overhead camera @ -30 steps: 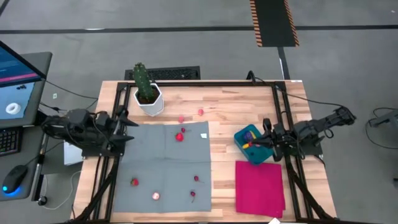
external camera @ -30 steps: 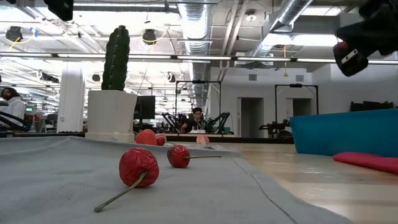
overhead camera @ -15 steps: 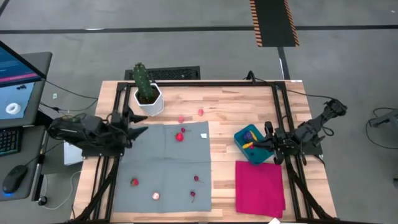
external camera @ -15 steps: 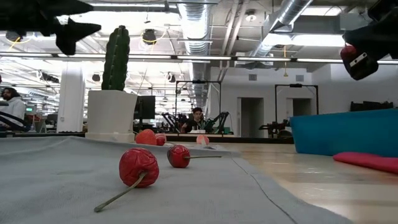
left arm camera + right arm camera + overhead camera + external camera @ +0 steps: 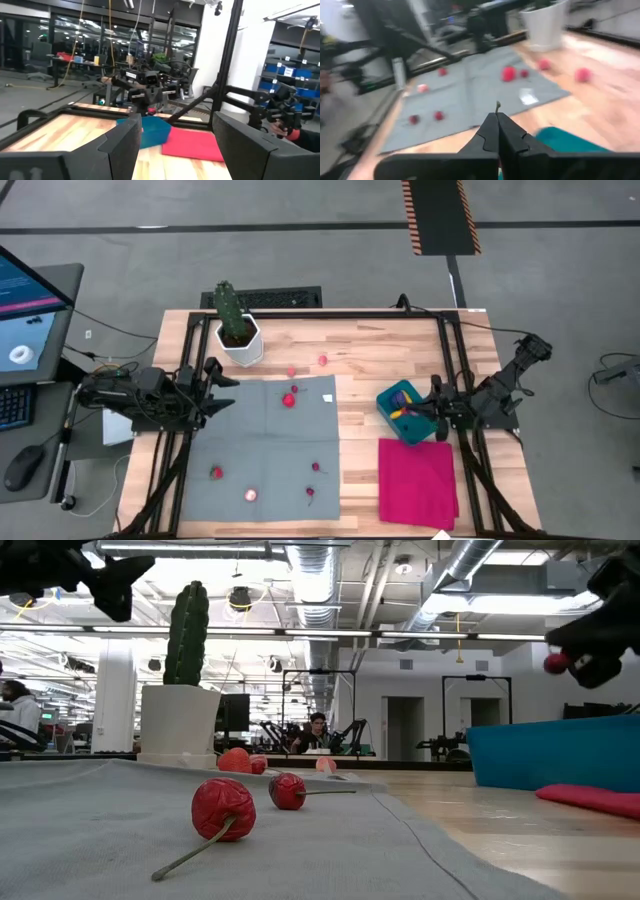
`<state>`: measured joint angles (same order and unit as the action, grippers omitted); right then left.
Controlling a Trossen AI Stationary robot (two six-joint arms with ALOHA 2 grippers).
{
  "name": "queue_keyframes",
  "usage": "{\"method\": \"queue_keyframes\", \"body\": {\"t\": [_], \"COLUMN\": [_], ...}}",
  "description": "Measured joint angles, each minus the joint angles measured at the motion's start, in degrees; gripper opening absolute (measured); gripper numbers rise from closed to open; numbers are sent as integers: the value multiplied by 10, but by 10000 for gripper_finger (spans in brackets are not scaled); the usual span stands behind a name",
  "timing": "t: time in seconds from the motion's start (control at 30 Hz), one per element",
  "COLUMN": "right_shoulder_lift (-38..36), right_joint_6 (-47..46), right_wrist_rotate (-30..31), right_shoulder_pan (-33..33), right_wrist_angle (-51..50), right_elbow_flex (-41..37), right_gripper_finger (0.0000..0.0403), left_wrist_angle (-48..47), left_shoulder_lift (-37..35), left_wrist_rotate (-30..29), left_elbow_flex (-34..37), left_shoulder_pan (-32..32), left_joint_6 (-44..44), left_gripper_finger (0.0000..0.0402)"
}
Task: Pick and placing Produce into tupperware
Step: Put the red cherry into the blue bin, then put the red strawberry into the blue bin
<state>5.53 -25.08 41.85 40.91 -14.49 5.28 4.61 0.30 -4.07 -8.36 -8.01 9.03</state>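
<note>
Right end effector [image 5: 432, 409] above one tupperware [image 5: 401, 411].

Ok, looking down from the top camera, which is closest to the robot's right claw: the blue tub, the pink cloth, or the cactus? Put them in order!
From the right gripper, seen from above:
1. The teal tub: right under the gripper, on the table's right side.
2. The pink cloth: a bit farther, on the front right of the table.
3. The cactus: farthest, in its white pot at the back left.

Robotics lab in open industrial hall: exposed ducts [image 5: 330, 585], strip lights, concrete floor [image 5: 300, 240], other arm rigs [image 5: 350, 735], monitor [image 5: 25, 300].
</note>
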Motion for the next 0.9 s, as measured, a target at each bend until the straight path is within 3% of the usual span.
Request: {"method": "queue_keyframes", "body": {"t": [0.13, 0.3, 0.5, 0.9], "right_shoulder_lift": [18, 54, 102, 113], "right_joint_6": [-22, -82, -111, -103], "right_wrist_rotate": [45, 56, 46, 62], "right_shoulder_pan": [-5, -17, -15, -35], "right_wrist_angle": [-9, -9, 6, 13], "right_elbow_flex": [1, 1, 1, 1], "right_gripper_finger": [16, 26, 26, 124], "left_wrist_angle": [-13, -66, -4, 7], "left_shoulder_lift": [0, 0, 0, 0], "left_wrist_rotate": [-3, 1, 19, 19], "left_elbow_flex": [0, 20, 61, 69], "left_shoulder_pan": [18, 38, 42, 42], "left_joint_6": [6, 29, 34, 6], "left_gripper_finger": [236, 236, 236, 236]}}
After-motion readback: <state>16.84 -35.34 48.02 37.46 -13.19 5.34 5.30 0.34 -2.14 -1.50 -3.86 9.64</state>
